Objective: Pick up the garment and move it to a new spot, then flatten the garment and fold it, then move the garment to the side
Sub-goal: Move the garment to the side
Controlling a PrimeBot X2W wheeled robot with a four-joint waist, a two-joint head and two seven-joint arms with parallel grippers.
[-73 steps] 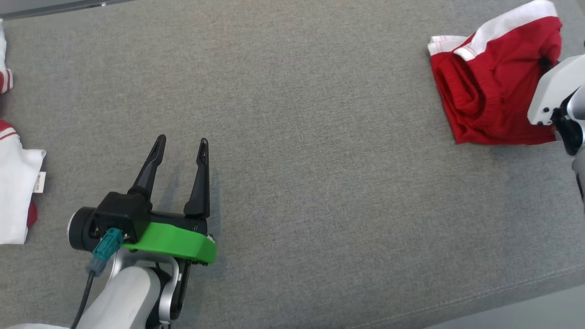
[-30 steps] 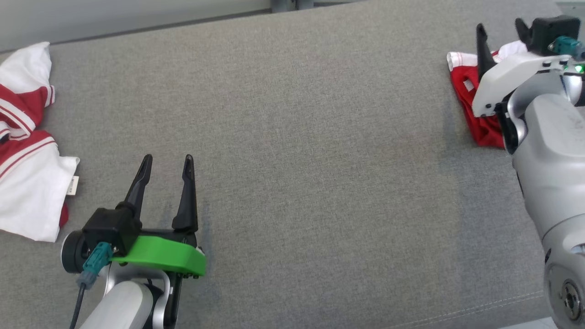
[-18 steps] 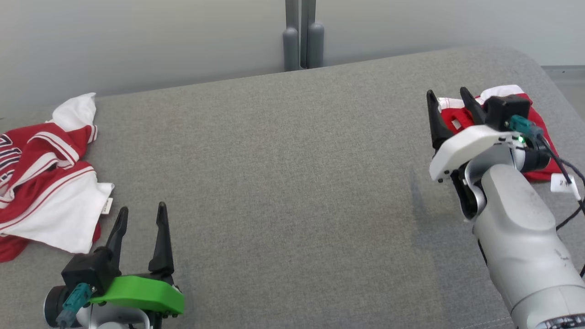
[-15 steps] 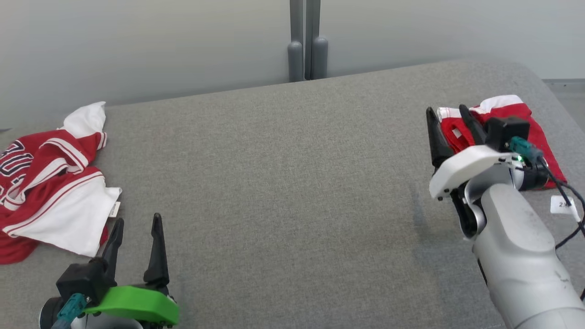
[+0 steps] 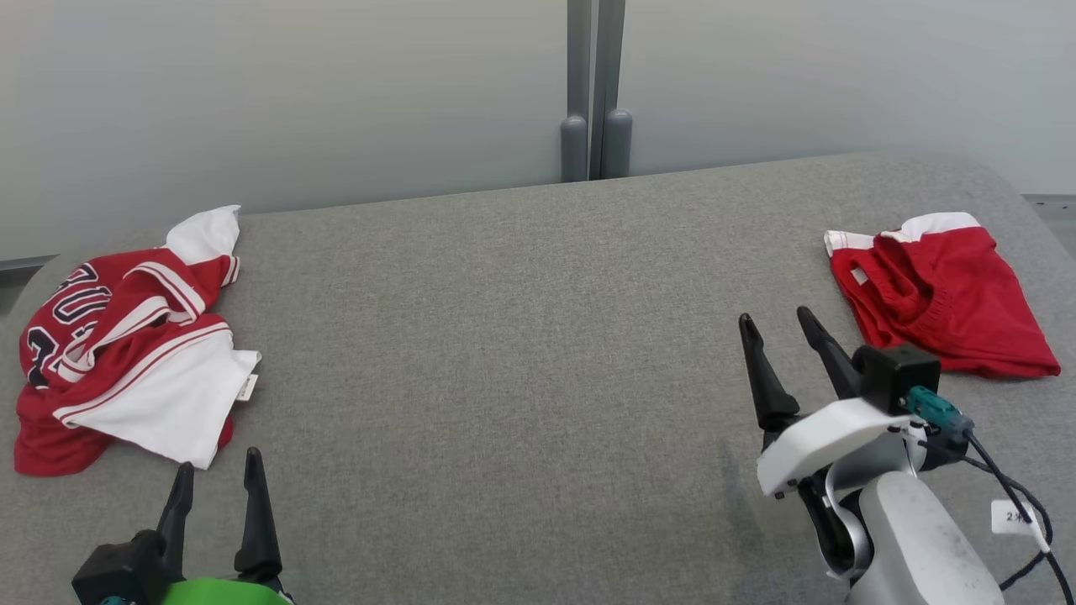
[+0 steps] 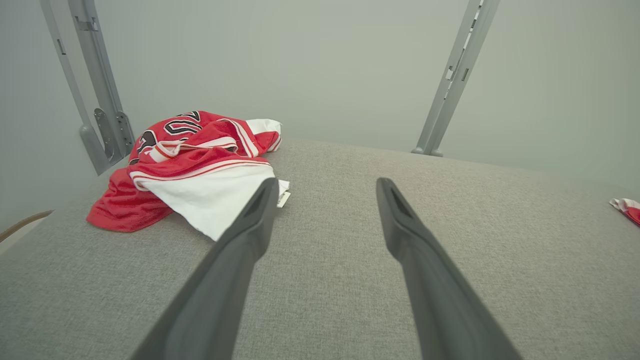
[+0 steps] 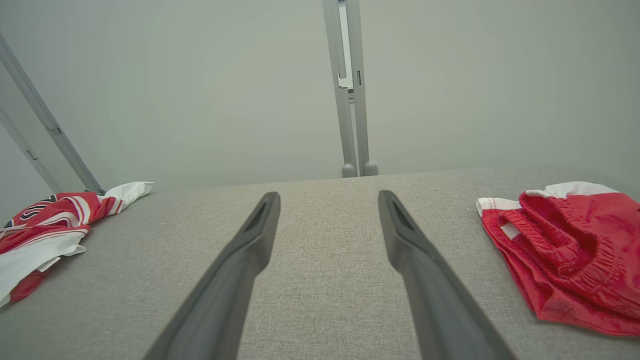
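The crumpled red-and-white jersey [image 5: 126,336] is lying at the left edge of the grey fabric counter [image 5: 504,378], near the left end effector [image 5: 217,460]; that and the right end effector [image 5: 773,316] are being held open, empty. Soft, light, perhaps slippery, it is best pinched at its raised white fold.

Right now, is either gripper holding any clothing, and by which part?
Nothing is held. Left gripper and right gripper are open and empty, clear of the jersey and shorts.

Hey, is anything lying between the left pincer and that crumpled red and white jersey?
Nothing visible does. Bare grey surface separates the open left pincer from the jersey, just ahead to its left. The red shorts lie far right.
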